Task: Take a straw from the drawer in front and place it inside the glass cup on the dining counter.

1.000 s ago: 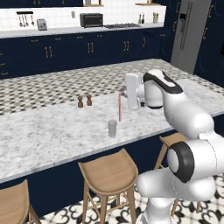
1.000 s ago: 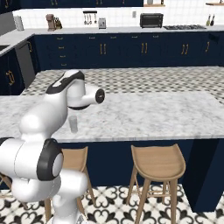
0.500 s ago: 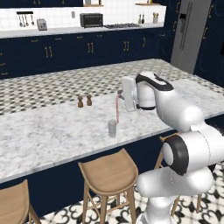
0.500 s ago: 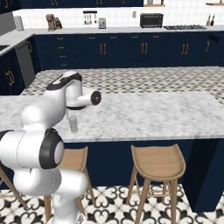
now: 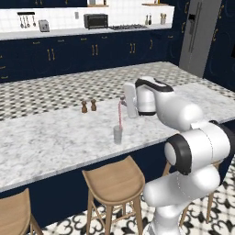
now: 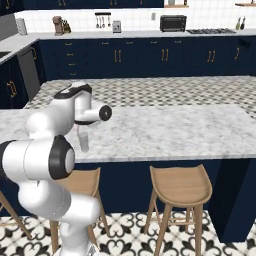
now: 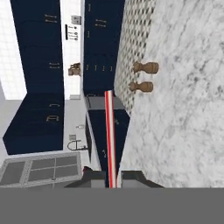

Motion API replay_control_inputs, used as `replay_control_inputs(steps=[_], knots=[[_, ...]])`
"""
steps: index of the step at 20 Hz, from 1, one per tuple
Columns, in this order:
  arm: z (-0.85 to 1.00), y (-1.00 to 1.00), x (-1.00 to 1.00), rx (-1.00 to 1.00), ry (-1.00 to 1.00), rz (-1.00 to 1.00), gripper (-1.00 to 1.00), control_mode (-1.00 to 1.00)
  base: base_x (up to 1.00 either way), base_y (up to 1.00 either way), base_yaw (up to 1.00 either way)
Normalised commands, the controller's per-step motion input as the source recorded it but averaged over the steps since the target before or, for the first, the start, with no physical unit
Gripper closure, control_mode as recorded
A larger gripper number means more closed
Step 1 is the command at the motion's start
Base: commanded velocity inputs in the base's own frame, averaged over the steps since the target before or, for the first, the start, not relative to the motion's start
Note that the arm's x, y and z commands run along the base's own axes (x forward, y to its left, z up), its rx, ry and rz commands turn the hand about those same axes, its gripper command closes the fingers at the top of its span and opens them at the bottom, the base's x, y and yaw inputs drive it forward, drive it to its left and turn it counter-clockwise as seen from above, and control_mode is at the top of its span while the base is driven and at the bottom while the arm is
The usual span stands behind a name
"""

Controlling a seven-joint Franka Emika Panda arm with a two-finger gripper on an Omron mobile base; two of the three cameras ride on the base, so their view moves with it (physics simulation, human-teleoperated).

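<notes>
Gripper point(image 5: 123, 102), at the end of the arm folding back leftward over the counter point(image 5: 55, 137), is pinching the straw point(image 5: 120, 114) upright, its lower end dipping into the cup point(image 5: 118, 135) near the counter's near edge; two shakers point(image 5: 88, 106) are sitting close together behind. From the right, the cup point(image 6: 83, 141) is standing just below the hand. Through the hand camera, the straw point(image 7: 110, 135) is running straight out between closed fingertips point(image 7: 94, 176).
</notes>
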Motion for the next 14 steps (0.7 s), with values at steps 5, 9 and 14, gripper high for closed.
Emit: replay_control_inputs(steps=[5,9,14], knots=[[-0.21,0.01,0.24,-0.05,0.0,-0.05,1.0,-1.0,0.0,0.0,0.0],[-0.2,0.0,0.16,-0.06,0.0,-0.05,1.0,-1.0,0.0,0.0,0.0],[-0.22,0.0,0.05,-0.04,0.0,-0.03,1.0,-1.0,0.0,0.0,0.0]])
